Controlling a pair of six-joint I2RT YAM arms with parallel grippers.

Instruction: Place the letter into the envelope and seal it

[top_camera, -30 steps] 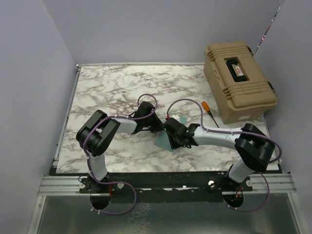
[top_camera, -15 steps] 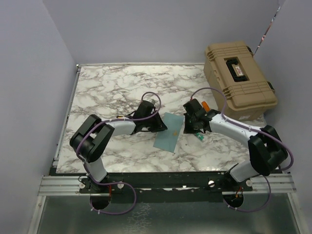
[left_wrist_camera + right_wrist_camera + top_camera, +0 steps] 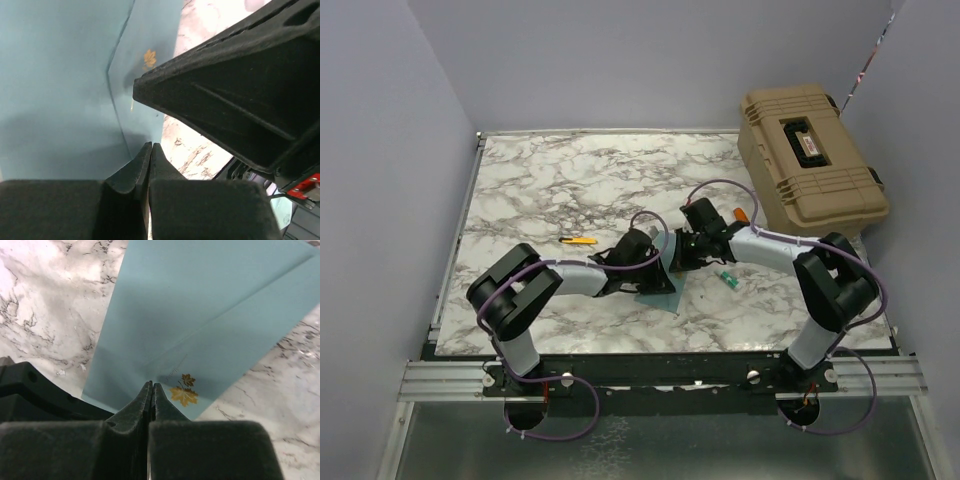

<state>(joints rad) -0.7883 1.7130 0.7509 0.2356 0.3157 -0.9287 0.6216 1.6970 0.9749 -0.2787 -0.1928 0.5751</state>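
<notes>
The teal-blue envelope [image 3: 663, 296] lies flat on the marble table, mostly under both grippers. In the right wrist view the envelope [image 3: 200, 300] has its flap folded down, with a gold leaf sticker [image 3: 184, 390] at the flap's tip. My right gripper [image 3: 151, 386] is shut and empty, its tips on the envelope just left of the sticker. My left gripper [image 3: 150, 146] is shut and empty, its tips on the envelope [image 3: 55, 85] near the flap edge, with the sticker [image 3: 149, 58] beyond. From above, the left gripper [image 3: 653, 268] and right gripper [image 3: 678, 260] nearly touch. The cream letter is not in view.
A tan toolbox [image 3: 810, 165] stands at the back right. An orange-handled screwdriver [image 3: 741, 216] lies beside it. A small green item [image 3: 727, 280] lies right of the envelope. A yellow item [image 3: 578, 240] lies left of the left gripper. The right gripper's black body [image 3: 235, 95] looms close in the left wrist view.
The right gripper swung away to the right, then came back left onto the envelope. The left gripper moved right onto it too, uncovering the yellow item.
</notes>
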